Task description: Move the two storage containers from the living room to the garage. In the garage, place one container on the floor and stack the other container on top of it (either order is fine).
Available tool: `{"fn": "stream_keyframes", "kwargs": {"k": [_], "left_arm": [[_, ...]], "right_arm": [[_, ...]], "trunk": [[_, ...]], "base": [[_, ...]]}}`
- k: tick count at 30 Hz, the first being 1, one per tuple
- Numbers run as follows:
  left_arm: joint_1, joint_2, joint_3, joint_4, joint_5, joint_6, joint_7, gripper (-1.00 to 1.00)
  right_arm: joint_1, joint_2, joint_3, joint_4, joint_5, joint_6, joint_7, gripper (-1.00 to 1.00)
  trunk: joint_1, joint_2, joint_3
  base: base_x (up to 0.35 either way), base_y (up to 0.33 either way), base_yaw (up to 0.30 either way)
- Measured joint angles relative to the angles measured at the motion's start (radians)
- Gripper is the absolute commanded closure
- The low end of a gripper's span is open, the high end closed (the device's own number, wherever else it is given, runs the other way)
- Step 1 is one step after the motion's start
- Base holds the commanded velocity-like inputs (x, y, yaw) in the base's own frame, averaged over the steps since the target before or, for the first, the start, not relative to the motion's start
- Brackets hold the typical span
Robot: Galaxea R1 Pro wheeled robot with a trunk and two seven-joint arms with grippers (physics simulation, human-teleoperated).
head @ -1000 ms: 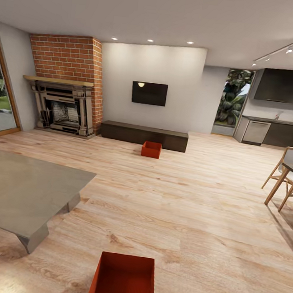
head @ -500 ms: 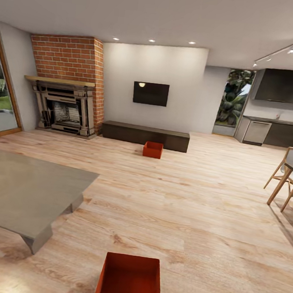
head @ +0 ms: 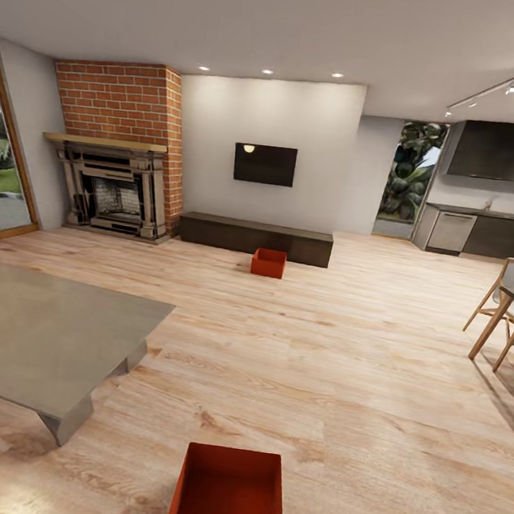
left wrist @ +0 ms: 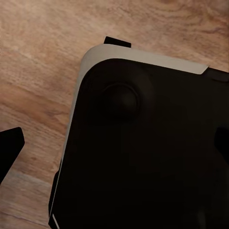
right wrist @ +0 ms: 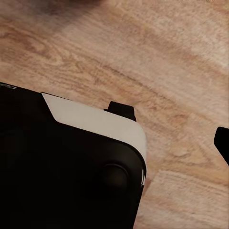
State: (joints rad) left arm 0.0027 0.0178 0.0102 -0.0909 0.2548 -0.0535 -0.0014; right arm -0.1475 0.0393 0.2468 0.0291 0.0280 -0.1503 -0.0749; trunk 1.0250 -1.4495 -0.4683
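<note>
Head view shows one orange-red container (head: 231,495) at the bottom centre on the wood-plank floor (head: 341,362) and the second (head: 268,263) at centre before the dark bench (head: 253,238), while each pincer's state I cannot tell.

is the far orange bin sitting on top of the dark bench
No, the far storage container stands on the wood-plank floor just in front of the long dark bench.
</note>
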Motion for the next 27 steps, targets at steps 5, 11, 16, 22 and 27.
{"fn": "stream_keyframes", "kwargs": {"k": [5, 11, 16, 22, 27], "left_arm": [[0.0, 0.0, 0.0, 0.0, 0.0, 0.0, 0.0, -1.0], [0.0, 0.001, 0.0, 0.0, 0.0, 0.0, 0.0, -1.0], [0.0, 0.001, 0.0, 0.0, 0.0, 0.001, 0.0, -1.0], [0.0, 0.0, -0.002, -0.001, -0.001, 0.0, 0.0, -1.0], [0.0, -0.001, -0.002, -0.001, -0.001, 0.0, 0.0, -1.0]], "right_arm": [[0.0, 0.0, 0.001, 0.0, 0.002, -0.001, 0.0, -1.0], [0.0, 0.003, -0.005, 0.0, -0.003, 0.0, -0.009, -1.0], [0.0, 0.002, -0.005, 0.0, -0.005, 0.001, -0.004, -1.0], [0.0, 0.002, -0.006, 0.0, -0.007, 0.002, -0.001, -1.0], [0.0, 0.002, -0.007, 0.0, -0.007, 0.001, 0.0, -1.0]], "trunk": [[0.0, 0.0, 0.0], [0.0, 0.0, 0.0], [0.0, 0.0, -0.003], [0.0, 0.0, -0.012], [0.0, 0.0, -0.02]], "base": [[0.0, 0.0, 0.0], [0.0, 0.0, 0.0], [0.0, 0.0, 0.0], [0.0, 0.0, 0.0], [0.0, 0.0, 0.0]]}}
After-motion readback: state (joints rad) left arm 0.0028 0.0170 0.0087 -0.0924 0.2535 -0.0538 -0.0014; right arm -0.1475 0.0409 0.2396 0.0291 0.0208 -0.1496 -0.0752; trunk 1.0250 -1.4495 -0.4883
